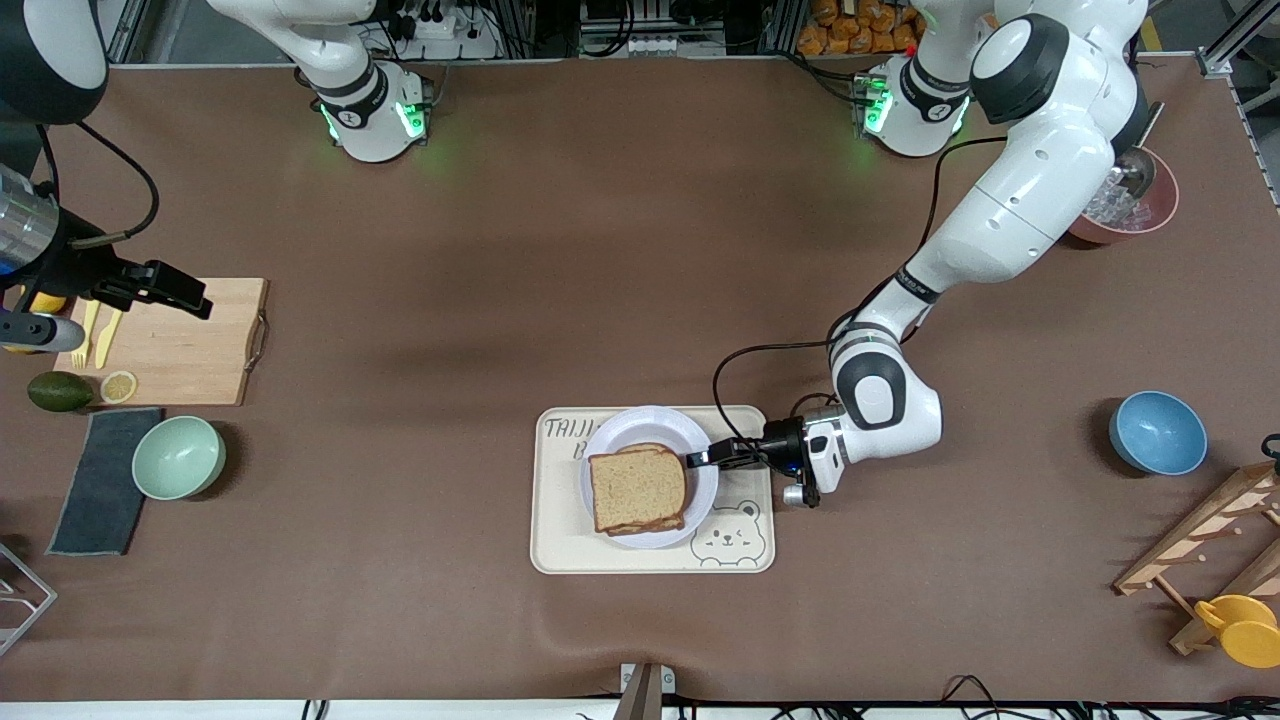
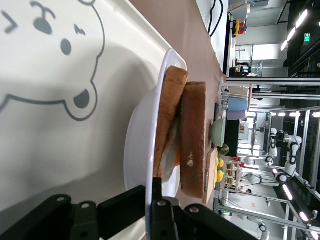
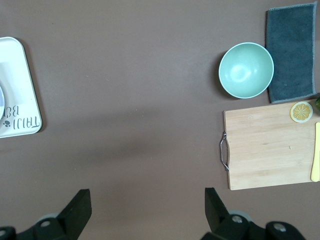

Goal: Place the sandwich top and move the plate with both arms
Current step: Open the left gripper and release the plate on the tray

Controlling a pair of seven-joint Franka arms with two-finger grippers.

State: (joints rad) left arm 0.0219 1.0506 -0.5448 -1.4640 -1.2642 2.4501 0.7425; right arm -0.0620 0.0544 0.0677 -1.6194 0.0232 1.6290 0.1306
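The plate is seated on the cream tray, ringed by bare brown table; the sandwich top is laid on the stack in the plate; the left gripper is set low at the plate's rim toward the left arm's end, fingers nearly closed about that rim; the right gripper is held wide open and empty over the wooden board, waiting.
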